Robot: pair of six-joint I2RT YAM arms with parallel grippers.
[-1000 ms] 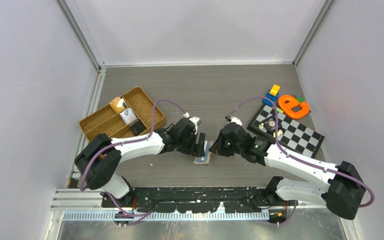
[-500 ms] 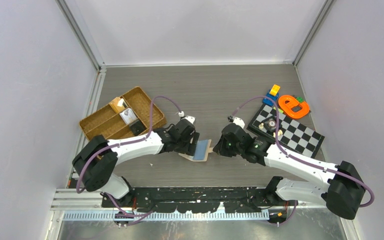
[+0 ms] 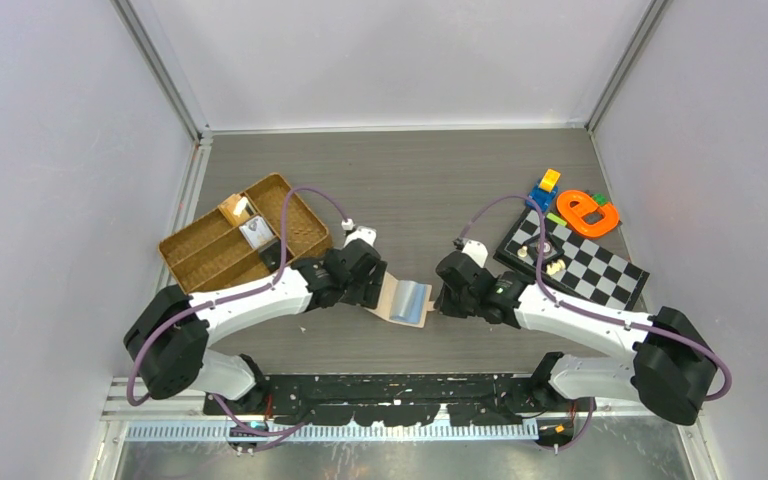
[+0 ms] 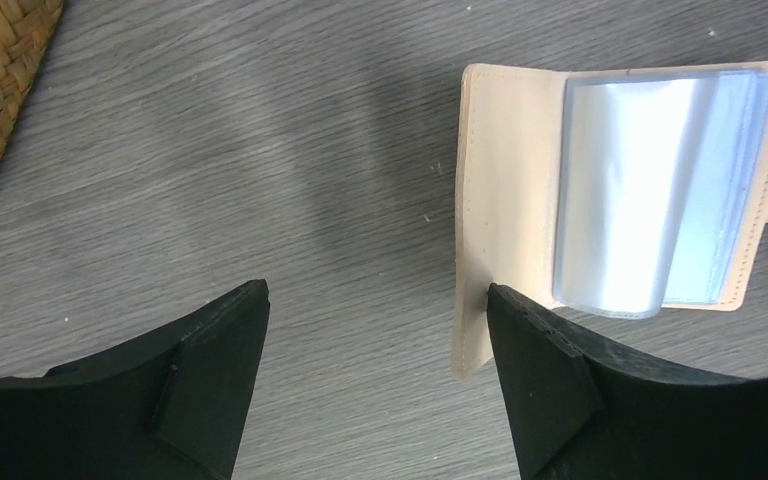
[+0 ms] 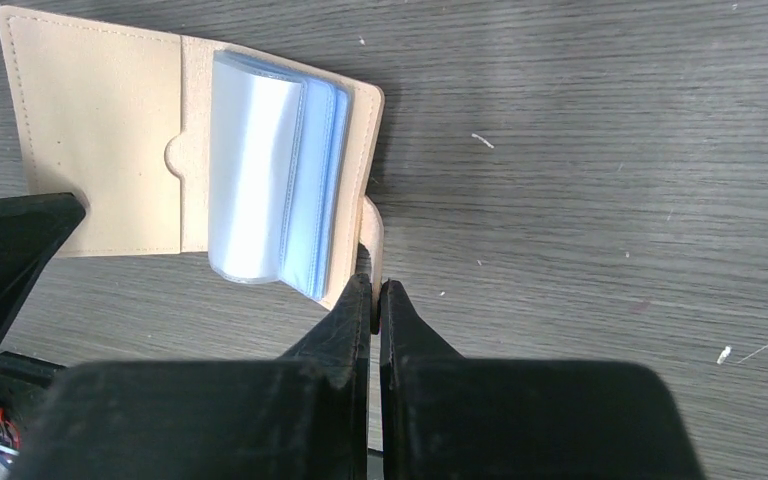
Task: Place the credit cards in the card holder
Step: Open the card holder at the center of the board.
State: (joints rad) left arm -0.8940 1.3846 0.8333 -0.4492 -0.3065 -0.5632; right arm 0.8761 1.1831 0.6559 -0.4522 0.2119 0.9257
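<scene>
Left gripper (image 4: pixel 375 295): jaws stand wide apart, nothing between them but bare grey wood-grain table (image 4: pixel 260 150) and the card holder's edge. Card holder (image 4: pixel 505 200) lies open at right, peach cover up. Clear sleeves (image 4: pixel 650 190) bulge from its right half. Its lower left corner sits against the right-hand finger; contact unclear. Wicker tray (image 4: pixel 0 60) corner at upper left.

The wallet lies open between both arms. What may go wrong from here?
The right fingers are shut only on the snap tab of the card holder; a pull may drag the holder or let the tab slip out. The clear sleeves stand curled up, so they may flop over the pocket. One of the open left fingers is right at the cover edge and may nudge it.
</scene>
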